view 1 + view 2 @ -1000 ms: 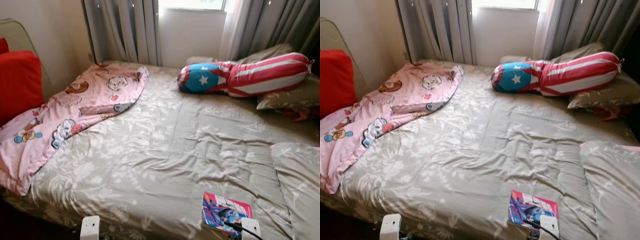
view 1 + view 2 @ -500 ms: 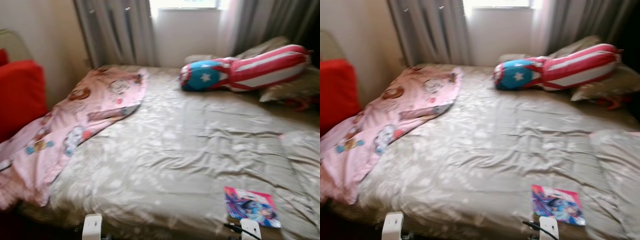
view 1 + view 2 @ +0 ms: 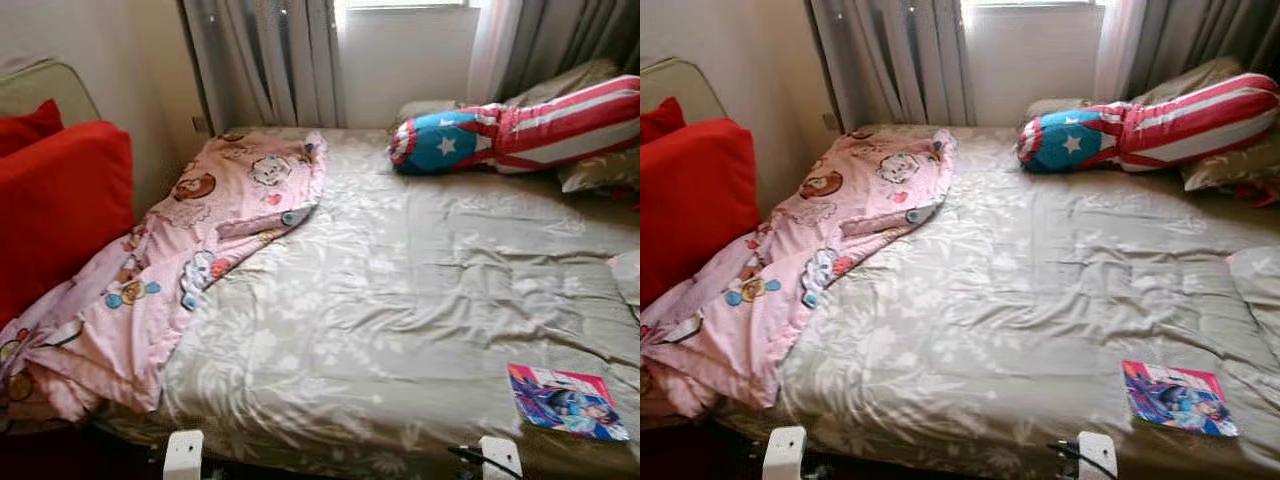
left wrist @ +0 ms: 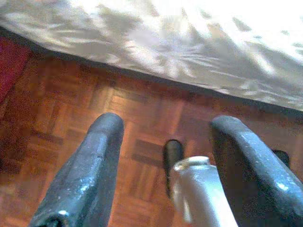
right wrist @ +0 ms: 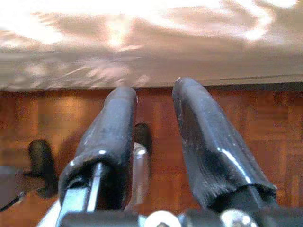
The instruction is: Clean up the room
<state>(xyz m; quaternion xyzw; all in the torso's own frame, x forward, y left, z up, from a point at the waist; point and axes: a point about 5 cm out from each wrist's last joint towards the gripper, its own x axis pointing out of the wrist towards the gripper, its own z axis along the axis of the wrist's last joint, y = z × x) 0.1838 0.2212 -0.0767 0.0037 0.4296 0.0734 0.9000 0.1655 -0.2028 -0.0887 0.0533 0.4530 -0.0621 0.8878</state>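
A bed with a beige floral cover stands before me. A crumpled pink cartoon blanket lies across its left side and hangs over the near left corner. A colourful picture book rests flat near the bed's front right edge. A bolster with a blue star end and red-white stripes lies at the back right. My left gripper hangs open over the parquet floor beside the bed's edge. My right gripper is also low by the bed's edge, open, with nothing between its fingers.
A red cushion sits on a seat left of the bed. Grey curtains and a window are behind the bed. Beige pillows lie at the back right. Dark parquet floor runs along the bed's front.
The camera has swung to the left, so the whole scene sits further right and more of the red cushion and hanging blanket shows. Nothing on the bed has moved.
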